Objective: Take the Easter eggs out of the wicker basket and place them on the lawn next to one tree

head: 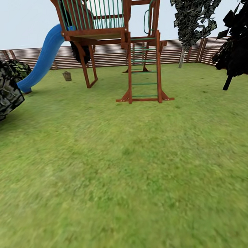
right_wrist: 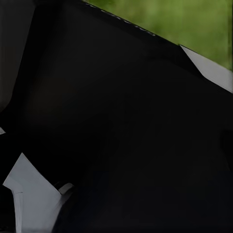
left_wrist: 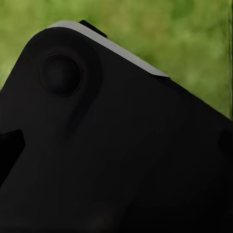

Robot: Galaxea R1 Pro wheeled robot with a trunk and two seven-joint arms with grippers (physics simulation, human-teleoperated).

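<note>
Both wrist cameras look onto dark robot casing (left_wrist: 111,155) at close range, with blurred green grass past its edge; whether the fingers of either arm are spread or pressed together cannot be told, nor whether they hold anything.

From the head camera, the lawn (head: 134,174) stretches wide and bare in the foreground, open room running up to the wooden play tower (head: 111,33). Its ladder (head: 143,75) stands at centre, feet planted on the grass, and the blue slide (head: 43,59) runs down on the left. Near the slide's foot, far back by the fence (head: 108,54), sits a small tan-brown thing (head: 66,75), perhaps the wicker basket; too small to be sure, and any eggs are too small to tell.

The tree (head: 191,20) with a pale trunk and speckled foliage stands at the back right by the fence. A black-leaved tree (head: 236,47) crowds the right edge, and dark speckled foliage (head: 2,91) the left edge.
</note>
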